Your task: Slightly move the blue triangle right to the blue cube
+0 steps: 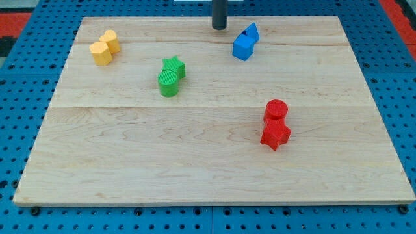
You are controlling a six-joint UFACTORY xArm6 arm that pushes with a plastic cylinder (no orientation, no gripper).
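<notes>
Camera view, blue triangle (252, 31) right of tool tip (219, 27), touching blue cube (243, 47)

**Open lanes across the middle, clusters at the edges**

The wooden board (208, 175) is crowded only in four spots. At eleven o'clock the path is blocked by two yellow blocks (104, 47), touching. Near centre-left, the green star (174, 66) and green cylinder (168, 83) are pressed together. At one o'clock the blue triangle (252, 32) and blue cube (243, 47) are found touching, with my tip (219, 26) just beside them on the view's left. At four o'clock stand the red cylinder (276, 109) and another red block (275, 134). Wide passage is left between the groups.
</notes>
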